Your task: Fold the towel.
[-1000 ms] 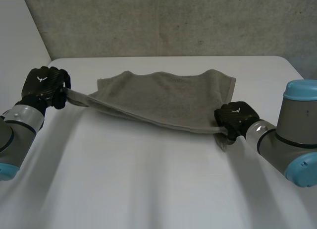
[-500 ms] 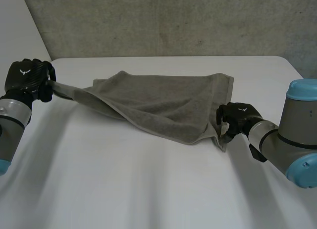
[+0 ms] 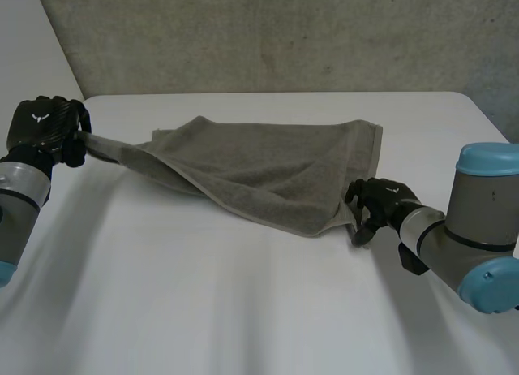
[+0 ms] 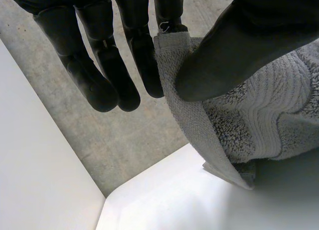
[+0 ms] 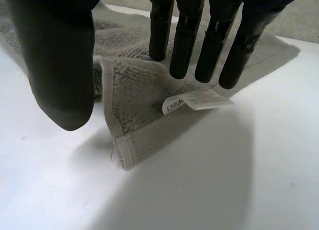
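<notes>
Item: grey towel [image 3: 259, 160], lying rumpled across the far middle of the white table [image 3: 243, 310], its left corner drawn out taut and lifted off the surface toward the left hand [image 3: 45, 131]. The head view gave the overall lay: the left hand was raised beside the table's far-left corner with its forearm below it, and the right hand [image 3: 379, 203] sat low at the towel's near-right corner, its arm reaching in from the right side. The left wrist view supplied the grip: the thumb [image 4: 224, 56] was pressed onto the bunched corner, pinching the cloth against the nearest finger. The other fingers [image 4: 99, 65] were straight and clear of it, with a concrete wall [image 4: 149, 135] beyond. The right wrist view supplied that hand's state: fingers [image 5: 184, 36] straight, thumb spread wide, nothing held. The hemmed corner lay on the table under the palm, with a white label [image 5: 197, 100] at the fingertips.
</notes>
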Robot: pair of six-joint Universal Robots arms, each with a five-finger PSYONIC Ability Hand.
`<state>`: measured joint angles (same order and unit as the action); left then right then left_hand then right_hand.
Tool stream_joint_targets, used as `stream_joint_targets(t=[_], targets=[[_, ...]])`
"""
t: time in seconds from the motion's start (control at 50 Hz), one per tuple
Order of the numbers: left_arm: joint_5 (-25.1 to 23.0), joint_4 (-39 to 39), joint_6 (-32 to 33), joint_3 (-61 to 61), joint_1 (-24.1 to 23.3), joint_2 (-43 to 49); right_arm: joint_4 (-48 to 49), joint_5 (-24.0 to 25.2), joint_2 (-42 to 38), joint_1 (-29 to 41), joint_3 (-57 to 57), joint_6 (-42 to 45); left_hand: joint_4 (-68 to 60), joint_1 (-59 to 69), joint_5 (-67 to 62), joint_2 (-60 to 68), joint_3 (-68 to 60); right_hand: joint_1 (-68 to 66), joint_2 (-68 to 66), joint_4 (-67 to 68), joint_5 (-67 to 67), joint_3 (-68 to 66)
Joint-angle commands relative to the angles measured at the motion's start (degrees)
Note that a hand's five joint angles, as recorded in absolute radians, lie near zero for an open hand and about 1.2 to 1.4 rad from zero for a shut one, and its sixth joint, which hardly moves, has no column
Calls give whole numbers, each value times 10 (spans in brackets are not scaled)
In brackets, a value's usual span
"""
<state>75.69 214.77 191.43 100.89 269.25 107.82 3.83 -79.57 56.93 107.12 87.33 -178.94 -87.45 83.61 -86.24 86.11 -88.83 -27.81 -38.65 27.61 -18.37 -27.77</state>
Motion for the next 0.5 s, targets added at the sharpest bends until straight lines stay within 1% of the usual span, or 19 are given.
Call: stream_joint_targets(t=[0.02,0.12,0.16,0.18,0.2,0.22,0.26,0.28,0.32,0.34,0.36,0.4,0.42,0.44,0.48,0.5], targets=[[0,0,0,0,0,0,13,-24,-31,1,-24,-6,74,-36,162,-61,88,-43,65,45,-37,-43],[0,0,0,0,1,0,13,-39,-47,2,-45,-5,74,-36,162,-61,88,-85,23,87,-80,-86],[0,0,0,0,0,0,13,-39,-53,2,-54,-6,74,-36,162,-61,88,-145,-37,147,-140,-146],[0,0,0,0,0,0,13,-39,-53,2,-54,-6,74,-36,162,-61,88,-146,-37,148,-140,-146],[0,0,0,1,0,1,13,-39,-53,2,-55,-6,74,-36,162,-61,88,-191,-82,193,-185,-191],[0,0,0,1,0,1,13,-39,-53,2,-55,-6,74,-36,162,-61,88,-191,-83,193,-186,-191],[0,0,0,1,0,1,13,-39,-54,2,-55,-8,74,-36,162,-61,88,-283,-175,285,-278,-284],[0,0,0,1,0,1,13,-39,-54,2,-55,-8,74,-36,162,-61,88,-284,-175,286,-278,-284],[0,0,0,1,0,1,13,-40,-54,1,-54,-8,74,-36,162,-61,88,-417,-309,419,-412,-418],[0,0,0,1,0,1,13,-40,-54,1,-54,-8,74,-36,162,-61,88,-418,-310,420,-413,-419],[0,1,0,1,0,1,13,-39,-54,0,-53,-8,74,-36,162,-61,88,-460,-351,462,-454,-460],[0,0,0,1,0,1,12,-37,-54,0,-52,-8,74,-36,162,-61,88,-460,-352,462,-455,-461],[0,0,0,1,0,1,11,-37,-53,2,-54,-7,74,-36,162,-61,88,-427,-319,429,-421,-427],[0,0,0,1,0,1,11,-37,-53,2,-54,-7,74,-36,162,-61,88,-427,-318,429,-421,-427],[0,0,0,1,0,1,7,-38,-52,3,-52,-7,74,-36,162,-61,88,-236,-128,238,-230,-236],[0,0,0,1,0,1,7,-38,-52,3,-52,-7,74,-36,162,-61,88,-235,-126,237,-229,-235]])
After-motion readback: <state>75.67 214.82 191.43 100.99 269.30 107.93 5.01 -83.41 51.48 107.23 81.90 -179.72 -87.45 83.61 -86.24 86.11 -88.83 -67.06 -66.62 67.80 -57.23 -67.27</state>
